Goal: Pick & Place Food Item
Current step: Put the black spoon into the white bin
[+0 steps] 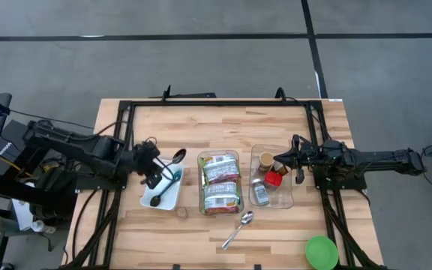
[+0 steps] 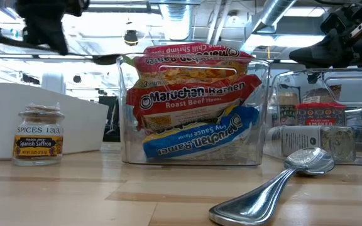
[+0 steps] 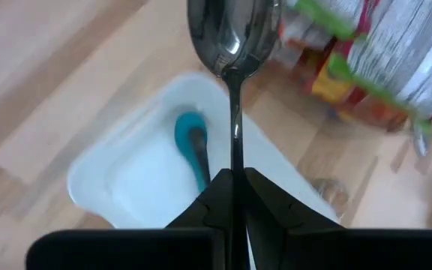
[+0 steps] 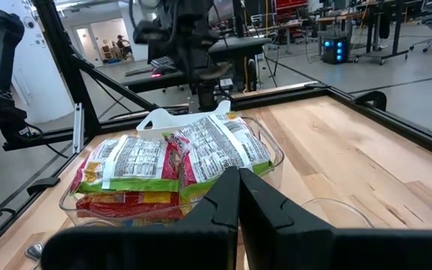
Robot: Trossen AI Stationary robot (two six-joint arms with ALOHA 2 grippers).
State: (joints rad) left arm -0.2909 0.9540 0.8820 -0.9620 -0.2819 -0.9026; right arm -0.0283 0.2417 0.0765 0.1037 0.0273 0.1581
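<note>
The left end effector (image 1: 158, 169) is clamped tight on the handle of a dark spoon (image 1: 177, 157), holding it above the white tray (image 1: 156, 200) with the bowl of the spoon pointing toward 1 o'clock. In the left wrist view the spoon (image 3: 231, 45) hangs over the tray (image 3: 103, 176), where a teal-handled utensil (image 3: 192, 142) already lies. This looks like the carry-and-place step: the next move probably calls for lowering the spoon into the tray and releasing it alongside that utensil without knocking it.

The right end effector (image 1: 280, 159) has its fingers fully closed and empty, hovering over the clear bin (image 1: 287, 201) of small jars at 3 o'clock from the bench (image 1: 351, 225) centre; a red-capped jar (image 1: 274, 178) sits just under it.

At the centre stands a clear tub of ramen packets (image 1: 220, 182), just beside the tray at its 3 o'clock, close enough to crowd the left arm's swing. A silver spoon (image 1: 238, 229) lies loose at 5 o'clock, a small saffron jar (image 2: 38, 135) stands between tray and tub near the front edge, and a green lid (image 1: 322, 252) rests at the 4 o'clock corner.
</note>
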